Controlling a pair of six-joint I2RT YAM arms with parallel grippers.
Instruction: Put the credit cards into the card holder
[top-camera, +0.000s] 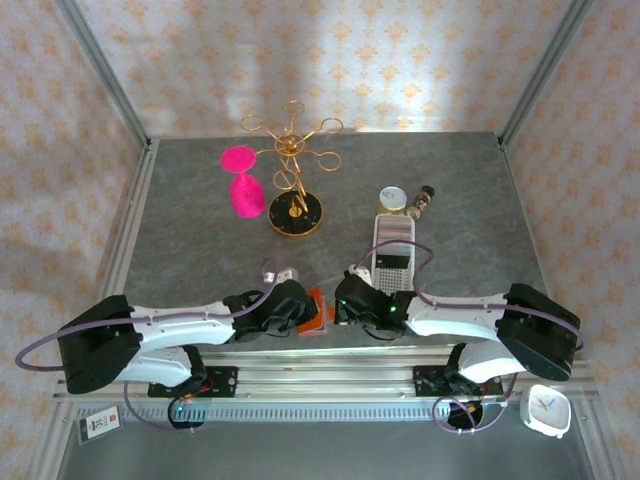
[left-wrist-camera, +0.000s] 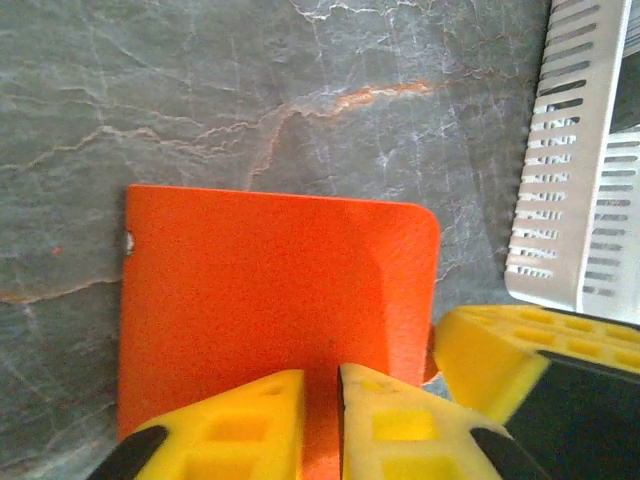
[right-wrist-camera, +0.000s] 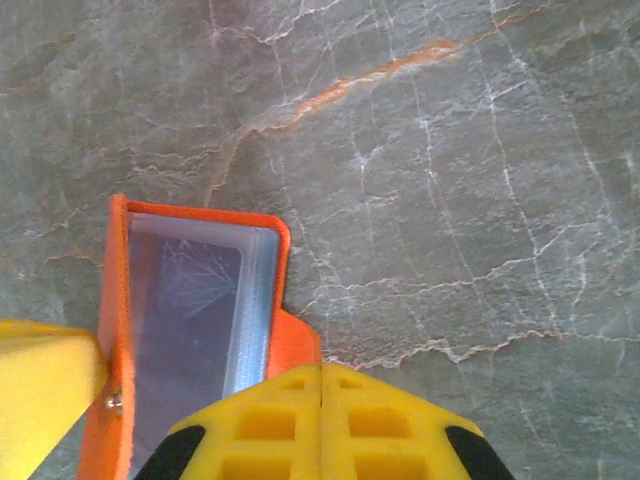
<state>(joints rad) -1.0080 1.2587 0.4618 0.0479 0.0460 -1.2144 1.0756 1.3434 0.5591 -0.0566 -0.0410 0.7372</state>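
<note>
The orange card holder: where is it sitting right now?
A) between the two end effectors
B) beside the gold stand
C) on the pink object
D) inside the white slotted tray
A: the card holder lies on the table between the left end effector and the right end effector.

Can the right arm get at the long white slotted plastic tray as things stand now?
Probably yes. The long white slotted plastic tray lies close beside the right end effector, nothing between them; the small orange-red card holder sits on its other side.
</note>
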